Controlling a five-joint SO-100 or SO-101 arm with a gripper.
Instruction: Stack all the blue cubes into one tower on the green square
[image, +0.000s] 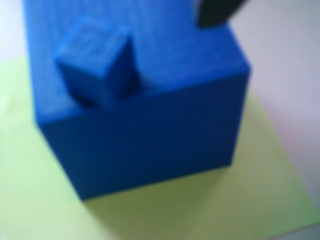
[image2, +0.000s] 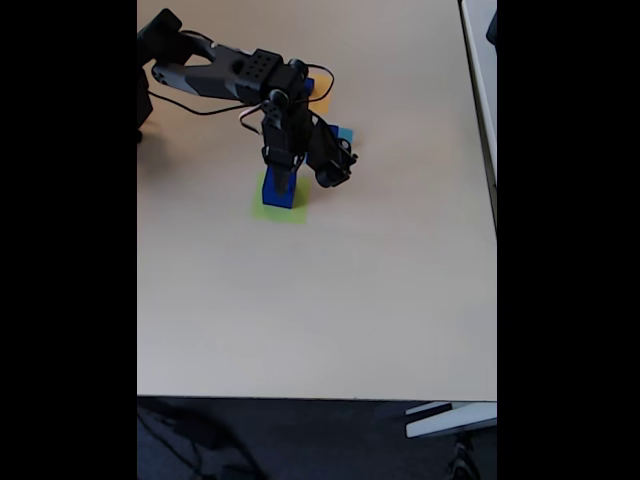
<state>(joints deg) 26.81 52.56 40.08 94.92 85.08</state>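
Observation:
A large blue cube (image: 150, 125) stands on the green square (image: 270, 190). A small blue cube (image: 95, 65) rests skewed on its top, close to the front-left edge. One dark finger (image: 215, 12) hangs at the top right, apart from the small cube and holding nothing. In the fixed view my gripper (image2: 283, 178) points down right over the blue cubes (image2: 277, 192) on the green square (image2: 280, 211). The gripper looks open. The picture is blurred.
A light-blue flat square (image2: 345, 133) and an orange flat square (image2: 321, 97) lie just behind the arm. The wide beige table (image2: 330, 300) stretches to the front, with its edge at the right and bottom of the fixed view.

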